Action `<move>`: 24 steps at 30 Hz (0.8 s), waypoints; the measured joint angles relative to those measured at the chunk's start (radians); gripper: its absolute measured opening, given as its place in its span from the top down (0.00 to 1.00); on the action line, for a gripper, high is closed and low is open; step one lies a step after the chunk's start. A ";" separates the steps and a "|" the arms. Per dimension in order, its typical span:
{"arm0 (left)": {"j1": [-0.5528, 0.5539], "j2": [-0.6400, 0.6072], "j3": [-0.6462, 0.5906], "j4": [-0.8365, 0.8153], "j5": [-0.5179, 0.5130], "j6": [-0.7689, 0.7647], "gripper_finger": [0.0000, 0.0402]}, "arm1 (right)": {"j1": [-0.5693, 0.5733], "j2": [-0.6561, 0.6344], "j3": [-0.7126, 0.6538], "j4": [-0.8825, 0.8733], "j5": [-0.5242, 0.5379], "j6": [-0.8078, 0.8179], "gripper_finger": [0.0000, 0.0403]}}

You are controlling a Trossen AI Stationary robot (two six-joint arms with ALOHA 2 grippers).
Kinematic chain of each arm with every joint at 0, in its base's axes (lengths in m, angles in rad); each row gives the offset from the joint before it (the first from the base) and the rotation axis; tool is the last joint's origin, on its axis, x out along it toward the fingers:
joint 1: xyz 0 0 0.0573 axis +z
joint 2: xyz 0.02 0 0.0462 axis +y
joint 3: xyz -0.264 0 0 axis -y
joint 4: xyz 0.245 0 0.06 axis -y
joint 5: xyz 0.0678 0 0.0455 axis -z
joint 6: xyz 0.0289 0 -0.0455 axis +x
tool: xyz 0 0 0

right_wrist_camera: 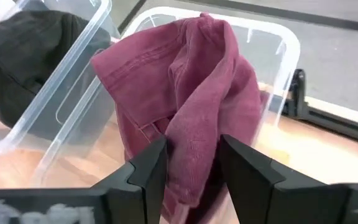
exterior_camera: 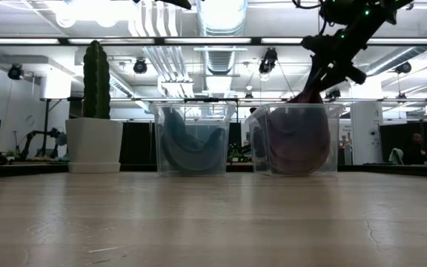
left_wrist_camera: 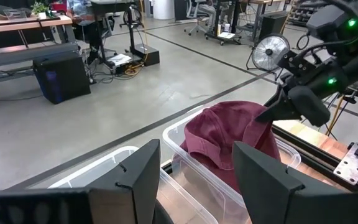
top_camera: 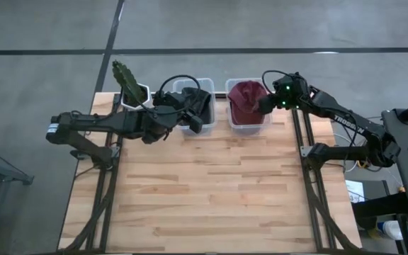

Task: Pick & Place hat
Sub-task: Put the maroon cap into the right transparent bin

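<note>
Right pincer (right_wrist_camera: pixel 191 165) is seen parted over the right clear bin (top_camera: pixel 248 106), with the maroon hat (right_wrist_camera: pixel 185 93) draped between its fingers, hanging into that bin on the wooden table (top_camera: pixel 211 191). Left pincer (left_wrist_camera: pixel 194 174) is held open above the left bin (top_camera: pixel 198 99), where a dark hat (right_wrist_camera: pixel 30 50) is lying. A potted cactus (top_camera: pixel 127 85) is parked just beside it. "TROSSEN" can partly be read on the right arm (top_camera: pixel 346 122).

Two clear bins (top_camera: pixel 193 86) – two hats (top_camera: pixel 246 99), one potted cactus (top_camera: pixel 127 81), two arms (top_camera: pixel 98 127)
</note>
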 joint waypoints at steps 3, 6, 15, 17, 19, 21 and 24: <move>0.000 0.000 0.000 0.000 0.000 0.001 0.52 | 0.000 0.000 0.044 -0.064 0.025 -0.031 0.66; 0.000 0.000 0.000 0.000 0.000 0.006 0.52 | 0.000 0.000 0.083 -0.105 0.063 -0.053 0.67; 0.001 0.000 0.000 0.000 0.001 0.008 0.52 | 0.016 0.001 0.139 -0.101 0.056 -0.150 0.74; 0.001 0.000 0.000 0.000 0.001 0.009 0.52 | 0.016 0.001 0.124 -0.098 0.049 -0.146 0.77; 0.001 0.000 0.000 0.000 0.001 0.008 0.52 | 0.015 0.002 0.101 -0.100 0.049 -0.143 0.81; 0.001 0.000 0.000 0.000 0.001 0.008 0.52 | 0.015 0.002 0.076 -0.089 0.048 -0.140 0.85; 0.001 0.000 0.000 0.000 0.001 0.008 0.52 | 0.015 0.003 0.042 -0.056 0.044 -0.140 0.91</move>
